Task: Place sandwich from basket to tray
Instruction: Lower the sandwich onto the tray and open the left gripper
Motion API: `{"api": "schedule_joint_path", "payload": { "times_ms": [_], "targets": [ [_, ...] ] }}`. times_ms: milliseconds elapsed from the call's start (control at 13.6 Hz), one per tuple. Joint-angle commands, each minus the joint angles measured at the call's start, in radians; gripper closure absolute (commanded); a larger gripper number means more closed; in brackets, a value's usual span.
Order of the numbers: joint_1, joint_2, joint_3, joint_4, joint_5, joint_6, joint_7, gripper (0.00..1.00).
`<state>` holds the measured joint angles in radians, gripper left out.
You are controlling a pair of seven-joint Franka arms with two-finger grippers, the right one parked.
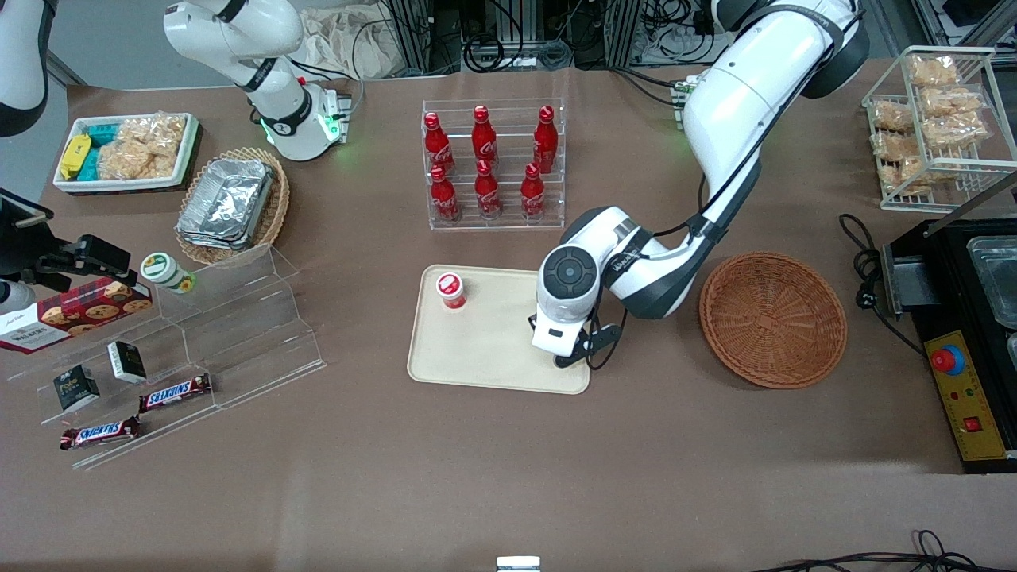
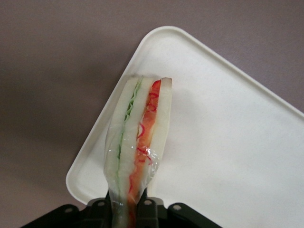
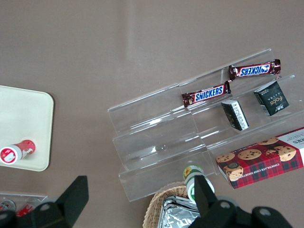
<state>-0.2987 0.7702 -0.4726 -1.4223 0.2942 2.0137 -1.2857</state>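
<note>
In the left wrist view the wrapped wedge sandwich (image 2: 137, 137), pale bread with green and red filling, is clamped between my gripper's fingers (image 2: 129, 209), which are shut on it. It hangs over a corner of the beige tray (image 2: 228, 142). In the front view my gripper (image 1: 566, 357) is low over the tray (image 1: 485, 349), at the corner nearest the front camera and closest to the basket; the sandwich is hidden under the wrist. The round reddish-brown basket (image 1: 772, 319) stands empty beside the tray, toward the working arm's end.
A small red-capped cup (image 1: 450, 289) stands on the tray's corner farthest from my gripper. A clear rack of red cola bottles (image 1: 493, 167) stands farther from the camera than the tray. A clear stepped shelf (image 1: 199, 334) with snacks lies toward the parked arm's end.
</note>
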Motion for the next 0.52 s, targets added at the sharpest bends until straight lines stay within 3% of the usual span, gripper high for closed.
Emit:
{"api": "schedule_joint_path", "payload": {
  "times_ms": [0, 74, 442],
  "targets": [
    [-0.002, 0.008, -0.003, 0.031, 0.023, 0.005, -0.027, 0.14],
    [0.001, 0.000, -0.003, 0.031, 0.022, 0.004, -0.030, 0.01],
    [0.102, -0.164, -0.006, 0.022, -0.001, -0.062, -0.060, 0.01]
  ]
}}
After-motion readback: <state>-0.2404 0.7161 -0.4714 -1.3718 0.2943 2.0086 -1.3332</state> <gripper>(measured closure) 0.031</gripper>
